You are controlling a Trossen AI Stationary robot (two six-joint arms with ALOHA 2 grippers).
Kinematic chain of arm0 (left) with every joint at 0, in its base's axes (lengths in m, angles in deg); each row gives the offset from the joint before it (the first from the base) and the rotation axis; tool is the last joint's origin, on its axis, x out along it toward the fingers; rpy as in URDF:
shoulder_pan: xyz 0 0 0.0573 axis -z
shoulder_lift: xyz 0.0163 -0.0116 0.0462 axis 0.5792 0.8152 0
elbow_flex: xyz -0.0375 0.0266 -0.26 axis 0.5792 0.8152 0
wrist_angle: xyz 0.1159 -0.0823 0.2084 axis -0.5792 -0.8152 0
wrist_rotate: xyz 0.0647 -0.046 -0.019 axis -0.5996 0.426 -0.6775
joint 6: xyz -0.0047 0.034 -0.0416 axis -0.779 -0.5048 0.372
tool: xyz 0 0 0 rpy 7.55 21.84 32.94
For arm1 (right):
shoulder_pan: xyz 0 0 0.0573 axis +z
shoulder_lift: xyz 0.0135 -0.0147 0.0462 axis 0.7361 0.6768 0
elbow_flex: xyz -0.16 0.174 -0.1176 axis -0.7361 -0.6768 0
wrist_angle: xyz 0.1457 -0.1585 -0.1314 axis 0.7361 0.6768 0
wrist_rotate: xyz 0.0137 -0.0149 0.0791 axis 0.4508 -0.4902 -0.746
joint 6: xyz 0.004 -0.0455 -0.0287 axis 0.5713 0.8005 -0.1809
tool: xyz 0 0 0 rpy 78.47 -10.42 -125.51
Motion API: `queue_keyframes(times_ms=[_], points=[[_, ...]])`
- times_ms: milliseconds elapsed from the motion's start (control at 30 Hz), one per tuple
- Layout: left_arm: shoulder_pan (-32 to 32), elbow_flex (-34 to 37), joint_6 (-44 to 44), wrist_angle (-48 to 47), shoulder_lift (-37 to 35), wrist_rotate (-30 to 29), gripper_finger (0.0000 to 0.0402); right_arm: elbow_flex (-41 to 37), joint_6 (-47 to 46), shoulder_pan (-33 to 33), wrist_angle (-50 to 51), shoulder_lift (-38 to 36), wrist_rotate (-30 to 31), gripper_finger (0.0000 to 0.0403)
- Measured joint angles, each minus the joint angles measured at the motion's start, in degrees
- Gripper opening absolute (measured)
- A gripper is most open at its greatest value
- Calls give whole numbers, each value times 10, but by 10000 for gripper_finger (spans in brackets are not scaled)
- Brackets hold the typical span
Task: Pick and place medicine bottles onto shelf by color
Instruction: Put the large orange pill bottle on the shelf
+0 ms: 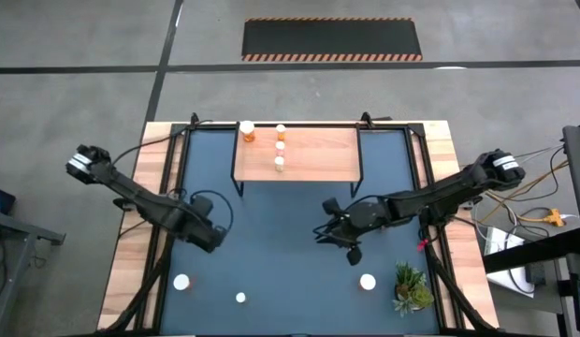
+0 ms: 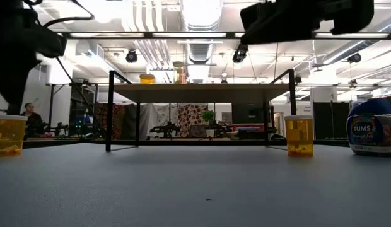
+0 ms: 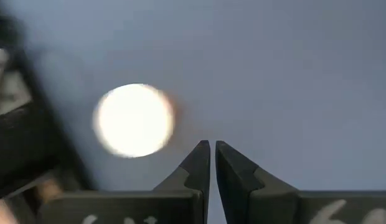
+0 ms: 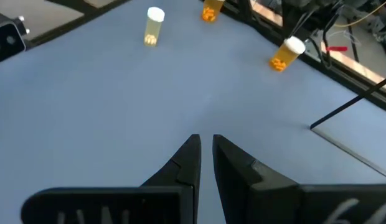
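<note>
The shelf (image 1: 313,154) stands at the mat's far middle on thin black legs. On it are several bottles: a larger orange one (image 1: 246,129) and small ones (image 1: 281,146) in a row. White-capped bottles (image 1: 181,282), (image 1: 240,298), (image 1: 368,281) stand upright on the mat near its front. The low view shows two orange bottles (image 2: 7,133), (image 2: 299,135) and a blue one (image 2: 372,133). My left gripper (image 1: 215,241) is shut and points down over the mat, beside a white cap (image 3: 134,119) and apart from it. My right gripper (image 1: 323,231) is shut above the mat's middle, holding nothing (image 4: 205,140).
A small green plant (image 1: 412,288) stands at the mat's near right corner. Black frame bars (image 1: 168,187) and wooden table strips (image 1: 131,262) run along both sides. The shelf's thin leg (image 4: 348,106) shows ahead of my right gripper. Open mat (image 1: 281,253) lies between the two grippers.
</note>
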State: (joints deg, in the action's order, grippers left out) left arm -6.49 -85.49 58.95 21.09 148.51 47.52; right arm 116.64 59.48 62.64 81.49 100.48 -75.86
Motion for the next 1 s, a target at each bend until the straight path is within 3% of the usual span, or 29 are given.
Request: queue_keyframes(times_ms=[467,1000], points=[[0,14,-6,1,-3,-1,18,-2,7,0,3,4,0,34],[0,27,-3,-32,-4,3,236,-2,2,0,4,6,0,34]])
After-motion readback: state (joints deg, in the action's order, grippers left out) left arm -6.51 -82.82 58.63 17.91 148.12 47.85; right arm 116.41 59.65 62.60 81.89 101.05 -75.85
